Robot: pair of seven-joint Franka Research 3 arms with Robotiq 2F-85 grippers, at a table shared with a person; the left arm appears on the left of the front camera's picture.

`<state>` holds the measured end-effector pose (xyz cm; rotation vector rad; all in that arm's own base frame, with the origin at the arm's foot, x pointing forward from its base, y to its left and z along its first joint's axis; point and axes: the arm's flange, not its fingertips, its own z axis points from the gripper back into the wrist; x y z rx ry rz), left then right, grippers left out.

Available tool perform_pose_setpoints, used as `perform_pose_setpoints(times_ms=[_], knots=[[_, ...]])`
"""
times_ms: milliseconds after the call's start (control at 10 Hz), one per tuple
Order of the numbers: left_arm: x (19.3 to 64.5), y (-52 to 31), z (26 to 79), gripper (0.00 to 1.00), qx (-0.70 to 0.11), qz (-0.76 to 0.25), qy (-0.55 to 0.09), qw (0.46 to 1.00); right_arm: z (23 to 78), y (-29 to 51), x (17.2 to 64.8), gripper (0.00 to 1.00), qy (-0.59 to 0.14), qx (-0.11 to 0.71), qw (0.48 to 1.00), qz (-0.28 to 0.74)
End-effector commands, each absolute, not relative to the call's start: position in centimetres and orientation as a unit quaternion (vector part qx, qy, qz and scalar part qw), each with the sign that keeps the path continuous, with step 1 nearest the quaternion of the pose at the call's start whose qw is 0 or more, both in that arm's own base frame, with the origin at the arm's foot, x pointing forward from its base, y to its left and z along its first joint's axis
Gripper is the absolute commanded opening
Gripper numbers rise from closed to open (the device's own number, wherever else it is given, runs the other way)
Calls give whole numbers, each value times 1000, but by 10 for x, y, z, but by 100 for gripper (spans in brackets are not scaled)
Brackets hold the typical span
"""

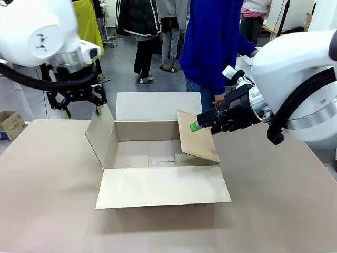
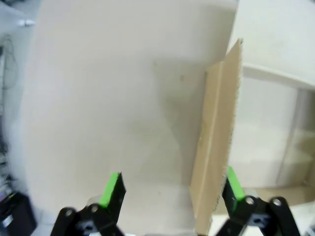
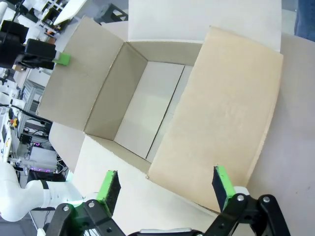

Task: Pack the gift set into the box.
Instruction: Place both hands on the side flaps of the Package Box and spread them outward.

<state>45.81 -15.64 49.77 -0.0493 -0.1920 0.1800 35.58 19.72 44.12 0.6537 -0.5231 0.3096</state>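
Right flap (image 1: 197,139) of the box (image 1: 147,130) is leaning inward, covering the right end of the box floor and hiding one finger of the right gripper (image 1: 197,125), so a single green pad is showing against it from the front. The left wrist picture is coming through blurred: the left flap (image 2: 216,142) edge is smearing, the box is running off the right edge, and the bottom edge is cutting the left gripper (image 2: 173,189) at its finger bases. The person (image 1: 210,42) beyond the table's far edge is getting cropped at the top, and the small printed box (image 1: 10,125) off the far-left corner is getting cropped at the left.

Open box (image 1: 163,185), left jaws and right jaws at side flaps
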Motion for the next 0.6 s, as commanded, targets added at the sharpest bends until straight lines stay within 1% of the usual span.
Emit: perform_pose_setpoints(times_ms=[0,300,500], knots=[[453,-126,474,100,-103,56,-47,992,442,198,357,100,-257,313,902,148],[458,-83,458,100,-172,64,-37,982,442,198,357,100,-257,313,902,148],[456,-61,439,100,-245,39,-4,969,442,198,357,100,-257,313,902,148]])
